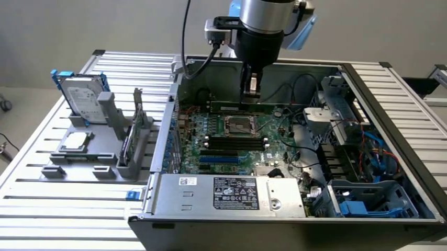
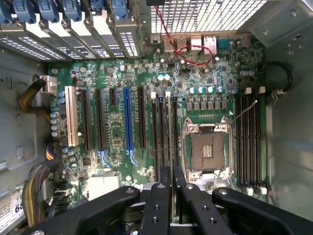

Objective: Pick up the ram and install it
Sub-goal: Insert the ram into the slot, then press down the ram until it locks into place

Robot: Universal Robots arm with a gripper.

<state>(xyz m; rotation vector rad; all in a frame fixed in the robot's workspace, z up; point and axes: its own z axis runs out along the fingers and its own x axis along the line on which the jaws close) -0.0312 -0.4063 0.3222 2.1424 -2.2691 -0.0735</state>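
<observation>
I hold the ram [image 1: 234,107] in my hand [image 1: 252,97], pinched narrow on its top edge. It hangs level just beside the socket [image 1: 238,124]. I judge this the install step. Seating calls for its edge square over one slot [image 1: 237,142], then even pressure.

The worktop [image 1: 42,172] is built of ribbed, matt silver metal slats. The computer case [image 2: 288,147] is formed of dull grey sheet metal, and the motherboard [image 2: 117,132] is seen as glossy green board. The claw [image 2: 172,172] is finished in matt black. The hard drive [image 1: 80,99] is cased in smooth silver metal.
</observation>
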